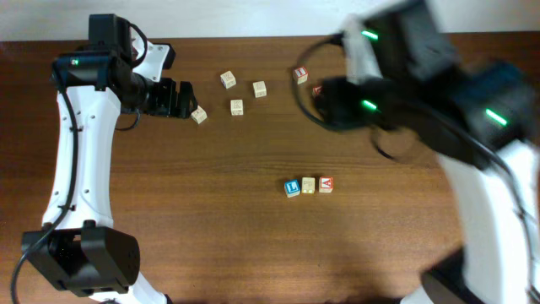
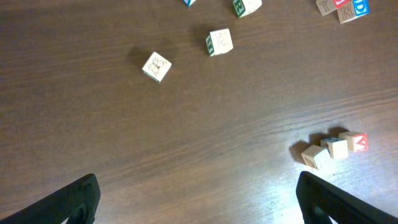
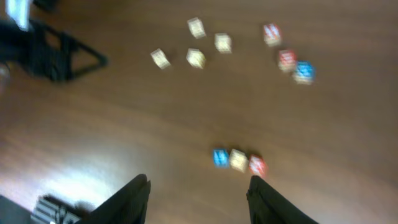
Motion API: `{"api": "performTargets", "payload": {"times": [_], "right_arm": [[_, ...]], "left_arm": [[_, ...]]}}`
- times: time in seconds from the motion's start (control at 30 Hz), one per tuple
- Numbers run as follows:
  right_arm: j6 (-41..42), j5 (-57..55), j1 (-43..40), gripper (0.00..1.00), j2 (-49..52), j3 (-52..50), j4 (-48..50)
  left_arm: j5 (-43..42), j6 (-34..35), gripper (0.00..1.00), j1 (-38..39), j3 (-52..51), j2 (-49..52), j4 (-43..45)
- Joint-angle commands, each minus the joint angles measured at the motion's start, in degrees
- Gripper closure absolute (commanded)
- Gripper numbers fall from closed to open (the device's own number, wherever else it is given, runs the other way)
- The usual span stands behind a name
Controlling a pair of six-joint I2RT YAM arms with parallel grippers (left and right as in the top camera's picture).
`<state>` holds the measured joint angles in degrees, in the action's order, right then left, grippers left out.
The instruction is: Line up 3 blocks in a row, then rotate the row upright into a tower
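Blocks (image 1: 309, 185) stand in a tight row mid-table on the brown wood-grain table (image 1: 253, 245) in the overhead view. The blue block (image 1: 293, 187) bears a white L, then come the tan block (image 1: 309, 185) and the red block (image 1: 326, 184), small gaps between them. The left gripper (image 1: 184, 100) lies well apart from them, near a pale loose cube (image 1: 198, 115). The right gripper (image 1: 331, 100) is a dark blur, its jaws unreadable there.

Left wrist view: black fingers (image 2: 68, 202) stand wide apart with nothing between them. The blocks (image 2: 337, 148) sit at the right, small square cubes with pale wooden sides.

Right wrist view, blurred: fingers (image 3: 134, 199) stand apart over bare table, holding nothing, with the blocks (image 3: 237, 160) near, ahead of them.
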<state>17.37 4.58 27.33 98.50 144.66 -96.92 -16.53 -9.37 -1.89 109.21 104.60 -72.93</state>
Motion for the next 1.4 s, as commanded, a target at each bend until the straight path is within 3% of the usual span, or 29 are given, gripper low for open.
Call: {"api": "performTargets", "payload": {"times": [0.0, 0.13, 0.23, 0.33, 0.43, 0.53, 0.6, 0.63, 0.8, 1.13, 1.37], "right_arm": [[0.11, -1.86, -6.67, 0.48, -8.39, -16.28, -0.42], [1.29, 0.04, -13.6, 0.49, -11.74, -42.56, 4.42], [1.4, 1.49, -13.64, 0.5, -11.67, -55.69, 14.82], [0.35, 8.55, -17.38, 0.55, -11.67, -65.24, 23.8], [0.2, 11.52, -17.97, 0.62, -11.52, -72.83, 31.52], [3.08, 11.28, -17.99, 0.8, -9.27, -77.33, 38.14], [4.24, 10.45, -17.97, 0.86, -5.84, -78.25, 41.13], [4.57, 9.53, -17.99, 0.87, -2.8, -78.25, 42.86], [4.57, 9.79, -17.97, 0.89, 6.27, -78.25, 50.95], [7.19, 14.14, -14.4, 0.89, 10.62, -78.16, 52.65], [16.22, 14.34, -7.5, 0.89, 10.62, -78.16, 55.45]], "left_arm": [[-0.7, 0.31, 0.01, 0.02, 0.76, -0.13, 0.0], [-1.64, 0.33, 0.01, 0.02, 0.76, -0.13, 0.63], [-11.87, 0.31, 0.01, 0.04, 0.76, -0.13, 0.2], [-13.53, 5.14, 0.37, 1.95, -0.72, 0.55, 0.13], [-3.32, 14.27, 0.51, 7.34, -4.76, 1.97, 0.68], [6.14, 25.42, 0.8, 13.2, -8.17, 4.52, 4.35], [8.31, 32.17, 0.94, 15.87, -9.11, 6.43, 6.05], [8.33, 34.1, 0.97, 17.35, -9.11, 7.78, 6.93], [8.68, 38.47, 1.0, 21.92, -9.11, 13.55, 10.82], [8.87, 38.47, 0.96, 21.99, -9.11, 13.75, 12.87], [8.87, 38.45, 0.96, 22.86, -9.16, 13.75, 10.45]]}}
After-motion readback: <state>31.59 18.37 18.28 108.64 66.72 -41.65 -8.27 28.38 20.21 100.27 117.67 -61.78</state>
